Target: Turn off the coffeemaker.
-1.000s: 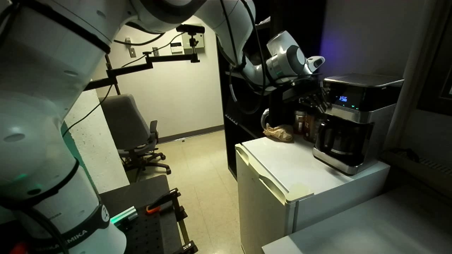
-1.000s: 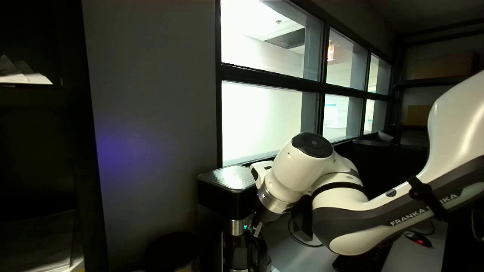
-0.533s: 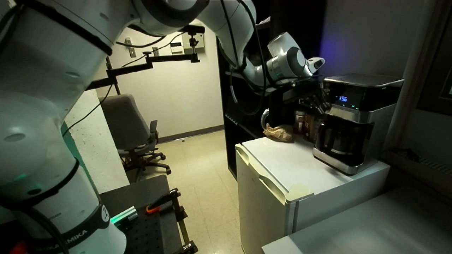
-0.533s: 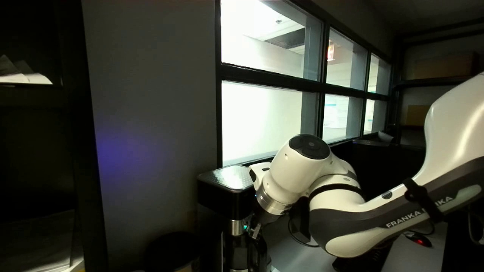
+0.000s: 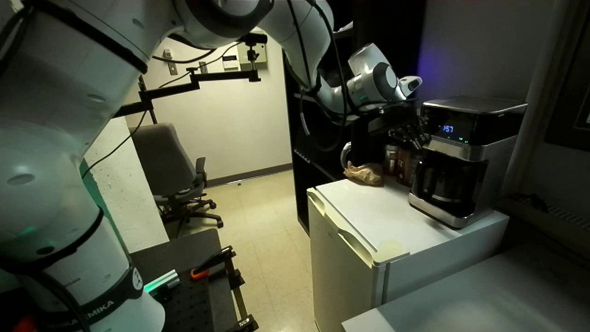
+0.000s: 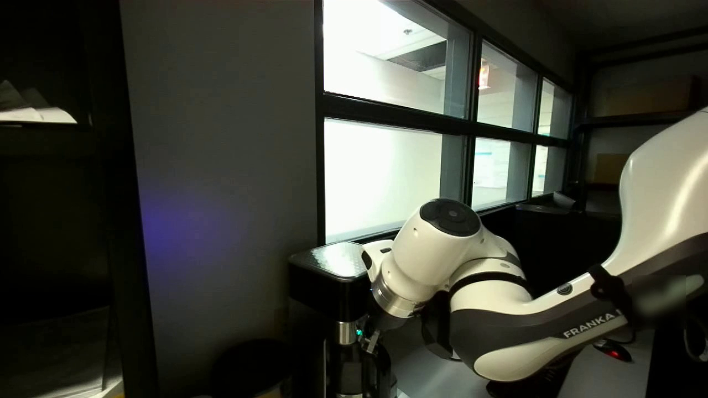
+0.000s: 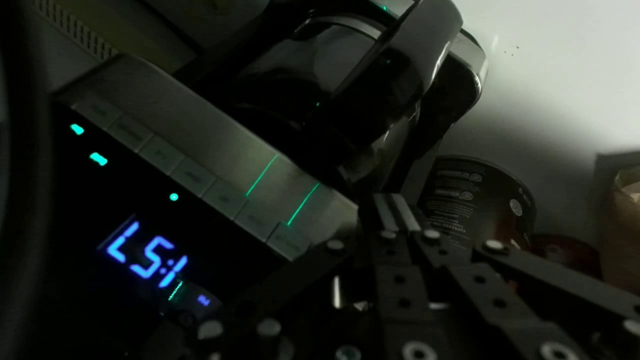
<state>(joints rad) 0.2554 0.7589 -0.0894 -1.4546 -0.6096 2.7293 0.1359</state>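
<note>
The coffeemaker [image 5: 491, 124] is a boxy black-and-silver machine standing on a white cabinet [image 5: 359, 207]. Its front also shows in an exterior view [image 6: 326, 293]. Its blue display [image 7: 147, 252] is lit and reads 1:57, with green lights beside it. In the wrist view a row of silver buttons [image 7: 192, 175] runs along the front panel. The dark carafe [image 7: 380, 85] sits in the machine. My gripper [image 7: 397, 212] is shut and empty, its tips beside the end of the button row. In both exterior views it [image 5: 424, 140] [image 6: 371, 341] is at the machine's front; contact cannot be told.
A dark can [image 7: 475, 200] and a brown paper bag [image 5: 364, 173] stand on the cabinet beside the coffeemaker. A black shelf [image 5: 318, 157] is behind the cabinet. A white table [image 5: 474, 295] is in front of it. A window [image 6: 387, 171] is behind the machine.
The display has gone from 1:56 to 1:57. My arm and gripper have barely moved. The gripper stays at the machine's front.
</note>
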